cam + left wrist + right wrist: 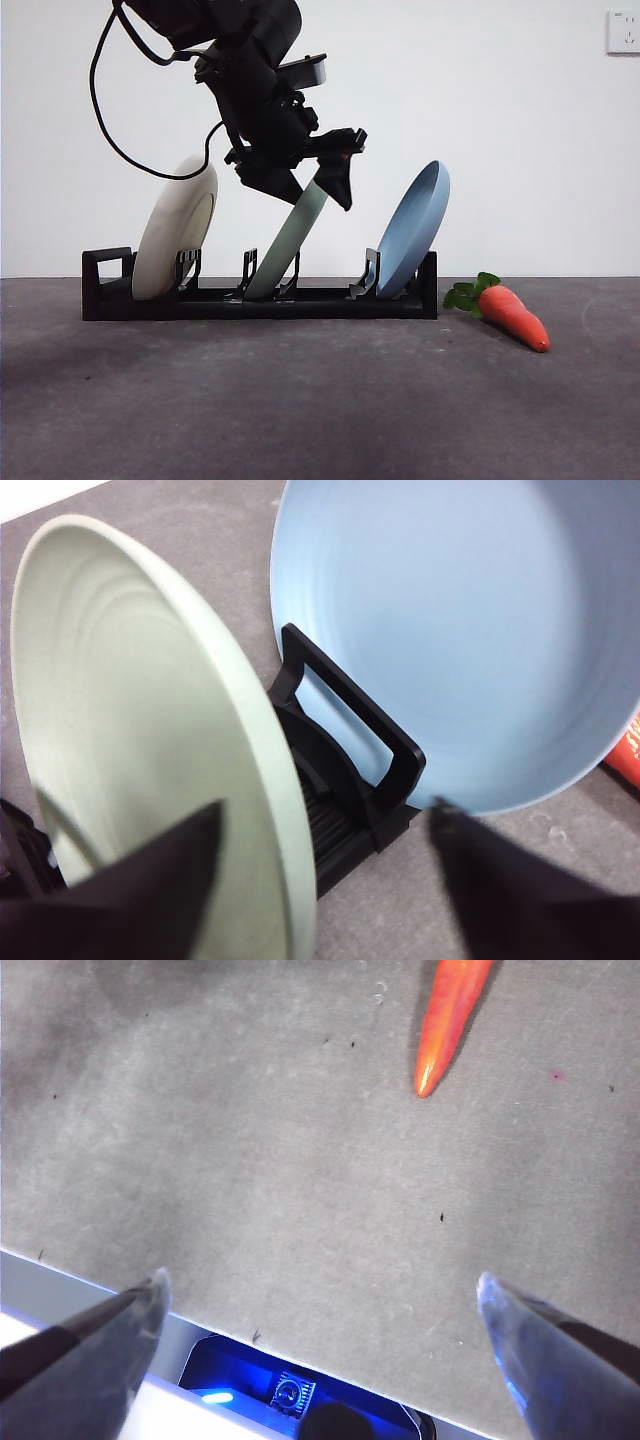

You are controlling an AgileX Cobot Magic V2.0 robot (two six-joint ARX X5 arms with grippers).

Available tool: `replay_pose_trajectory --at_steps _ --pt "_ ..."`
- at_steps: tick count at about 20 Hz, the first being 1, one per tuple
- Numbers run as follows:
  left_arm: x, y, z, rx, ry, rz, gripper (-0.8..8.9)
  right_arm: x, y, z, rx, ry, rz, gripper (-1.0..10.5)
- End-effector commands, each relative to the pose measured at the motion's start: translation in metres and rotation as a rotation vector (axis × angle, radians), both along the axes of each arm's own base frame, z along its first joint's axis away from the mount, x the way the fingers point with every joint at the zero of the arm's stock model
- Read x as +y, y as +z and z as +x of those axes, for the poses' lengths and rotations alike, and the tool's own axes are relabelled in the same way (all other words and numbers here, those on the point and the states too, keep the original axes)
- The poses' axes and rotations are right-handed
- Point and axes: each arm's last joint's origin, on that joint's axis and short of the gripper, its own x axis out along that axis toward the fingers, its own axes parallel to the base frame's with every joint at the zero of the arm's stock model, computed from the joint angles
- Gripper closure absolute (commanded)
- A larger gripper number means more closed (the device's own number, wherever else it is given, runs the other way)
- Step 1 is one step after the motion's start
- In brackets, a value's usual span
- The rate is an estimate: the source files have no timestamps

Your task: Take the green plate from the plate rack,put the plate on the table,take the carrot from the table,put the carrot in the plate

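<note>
The green plate (290, 245) leans in the middle slot of the black plate rack (260, 302), which stands on the table (300, 400). My left gripper (315, 192) has come down from above onto the plate's top rim. In the left wrist view this gripper (325, 815) is open, one jaw on each side of the green plate's (130, 710) rim, with the rack (350, 740) below. The carrot (510, 312) lies on the table right of the rack. My right gripper (322, 1282) hangs open over bare table, with the carrot's tip (450, 1020) ahead of it.
A cream-white plate (175, 235) stands in the rack's left slot and a light blue plate (415, 230) in its right slot, close beside the green one (450, 630). A black cable loops from the arm at upper left. A wall socket (622, 30) sits at top right.
</note>
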Motion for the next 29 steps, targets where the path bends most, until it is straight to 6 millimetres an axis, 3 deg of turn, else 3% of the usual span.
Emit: replay_pose_trajectory --at_steps 1,9,16,19,23,25,29 --pt "-0.001 -0.004 0.002 0.014 0.008 -0.017 8.22 0.000 0.001 0.000 -0.003 -0.006 0.005 2.9" --pt "0.003 0.008 0.000 0.006 0.025 -0.048 8.22 0.000 0.001 0.000 -0.003 -0.006 0.005 2.9" --pt "0.015 0.064 -0.022 -0.065 -0.033 -0.159 8.22 0.000 0.001 0.000 -0.004 -0.006 0.005 2.9" --pt "0.022 0.096 -0.050 -0.062 -0.079 -0.172 8.21 0.000 0.001 0.000 -0.003 -0.006 0.005 2.9" --pt "0.027 0.129 -0.112 -0.051 -0.181 0.007 8.21 0.000 0.001 0.000 -0.004 -0.006 0.005 2.9" --pt "0.021 0.130 -0.139 -0.046 -0.176 0.163 8.20 0.000 0.001 0.000 -0.004 -0.006 0.005 2.9" --pt "-0.002 0.107 -0.173 0.005 -0.268 0.414 8.19 0.000 0.001 0.000 -0.005 -0.006 0.006 2.9"
